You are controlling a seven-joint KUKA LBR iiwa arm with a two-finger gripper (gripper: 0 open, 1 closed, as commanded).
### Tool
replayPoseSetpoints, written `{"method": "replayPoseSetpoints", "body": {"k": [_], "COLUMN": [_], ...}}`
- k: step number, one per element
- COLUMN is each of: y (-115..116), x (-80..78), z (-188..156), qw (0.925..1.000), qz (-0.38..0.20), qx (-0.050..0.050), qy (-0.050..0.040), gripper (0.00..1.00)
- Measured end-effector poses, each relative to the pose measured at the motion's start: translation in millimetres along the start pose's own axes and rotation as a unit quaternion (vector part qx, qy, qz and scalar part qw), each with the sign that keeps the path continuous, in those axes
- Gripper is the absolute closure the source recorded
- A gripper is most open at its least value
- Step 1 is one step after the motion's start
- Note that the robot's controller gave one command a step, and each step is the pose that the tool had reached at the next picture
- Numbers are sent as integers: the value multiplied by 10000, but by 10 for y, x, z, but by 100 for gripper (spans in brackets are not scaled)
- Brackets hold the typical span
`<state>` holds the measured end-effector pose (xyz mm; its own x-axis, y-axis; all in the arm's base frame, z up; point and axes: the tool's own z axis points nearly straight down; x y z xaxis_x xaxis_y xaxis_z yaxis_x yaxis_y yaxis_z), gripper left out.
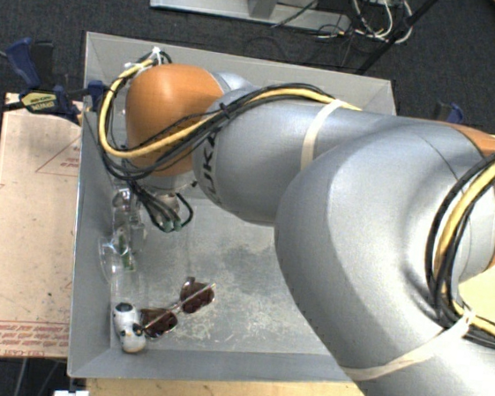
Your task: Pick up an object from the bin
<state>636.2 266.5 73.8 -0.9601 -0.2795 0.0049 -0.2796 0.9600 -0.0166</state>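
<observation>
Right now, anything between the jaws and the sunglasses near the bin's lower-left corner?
Nothing visible. Bare bin floor lies between the jaws and the sunglasses. A small white thing sits by their left end.

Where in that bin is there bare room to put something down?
Bare bin floor lies in the middle, between the sunglasses and the grey arm. The view's lower left corner is crowded: sunglasses and a small white thing lie there.
</observation>
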Motion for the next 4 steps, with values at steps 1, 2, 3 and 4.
{"method": "replayPoseSetpoints", "body": {"k": [1,2,3,4], "y": [-141,-226,-247,-217], "x": [519,184,595,454], "z": [-401,-390,-910,-1301], "qw": [9999,10000,10000,9999], "qz": [-96,-26,-39,-9], "qx": [-82,-85,-82,-91], "qy": [-34,-44,18,-43], "gripper": [100,100,100,100]}}
